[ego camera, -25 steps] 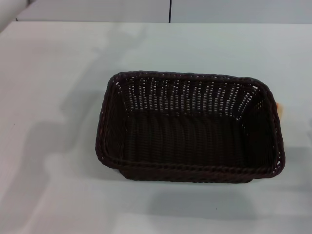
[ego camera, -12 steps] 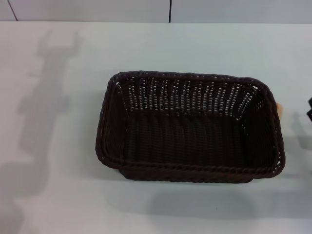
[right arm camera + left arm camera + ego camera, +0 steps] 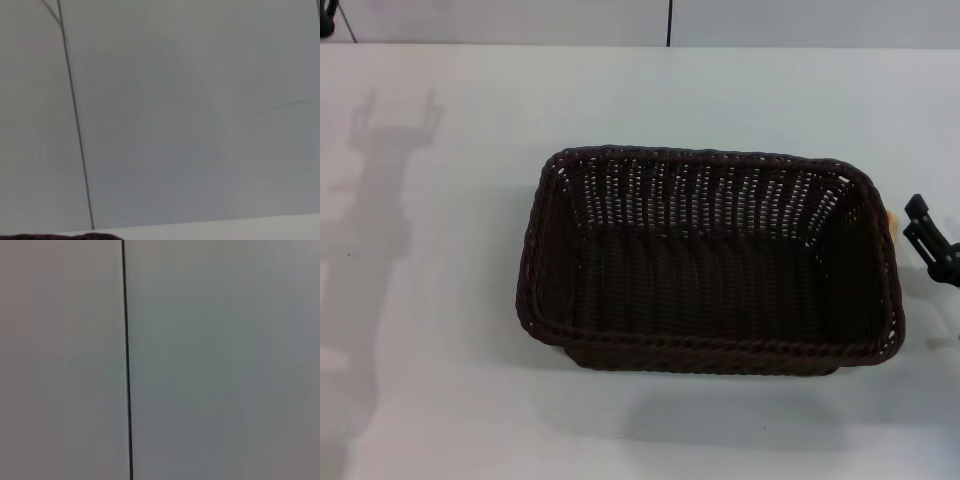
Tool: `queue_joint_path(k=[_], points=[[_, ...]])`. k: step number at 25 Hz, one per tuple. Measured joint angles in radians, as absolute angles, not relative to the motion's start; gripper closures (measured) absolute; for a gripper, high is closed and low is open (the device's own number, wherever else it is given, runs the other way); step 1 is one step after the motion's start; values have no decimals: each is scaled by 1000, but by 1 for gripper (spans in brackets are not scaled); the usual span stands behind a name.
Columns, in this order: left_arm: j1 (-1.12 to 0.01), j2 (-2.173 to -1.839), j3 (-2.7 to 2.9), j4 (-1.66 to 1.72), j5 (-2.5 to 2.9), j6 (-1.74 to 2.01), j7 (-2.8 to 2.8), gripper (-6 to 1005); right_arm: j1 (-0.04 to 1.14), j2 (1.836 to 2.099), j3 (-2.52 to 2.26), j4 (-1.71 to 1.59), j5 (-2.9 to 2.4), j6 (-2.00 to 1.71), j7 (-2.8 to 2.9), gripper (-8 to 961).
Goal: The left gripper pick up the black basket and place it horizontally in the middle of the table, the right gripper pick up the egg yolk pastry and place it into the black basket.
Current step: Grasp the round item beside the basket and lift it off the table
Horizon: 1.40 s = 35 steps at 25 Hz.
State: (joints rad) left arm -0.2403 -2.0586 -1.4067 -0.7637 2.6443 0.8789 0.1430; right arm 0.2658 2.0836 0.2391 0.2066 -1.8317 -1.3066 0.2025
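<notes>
While its shadow is falling across the table [image 3: 440,330], the left gripper [image 3: 326,17] (jaws unreadable) is showing at the far-left corner; the empty dark wicker basket [image 3: 710,260] is sitting mid-table, and the right gripper [image 3: 930,240], its state also unclear, is hovering beside its right rim below a pale wall [image 3: 200,100].

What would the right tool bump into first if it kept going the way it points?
Probably the egg yolk pastry, a sliver peeking out beside the black basket. The right tool points toward it, though depth is unclear.
</notes>
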Motion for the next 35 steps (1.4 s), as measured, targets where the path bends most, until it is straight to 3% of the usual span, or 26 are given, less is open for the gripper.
queue_joint_path(k=[20,25,35], points=[[-242,-2059,-1395,-754,2647,885,136,212,356,2081,226,225,-1868,-1104,212,156],[-243,-2058,-1386,-753,2648,885,136,212,356,2082,226,230,-1868,-1106,203,387],[-243,-2059,-1384,-753,2648,885,135,213,298,2085,275,233,-1856,-1214,175,638]])
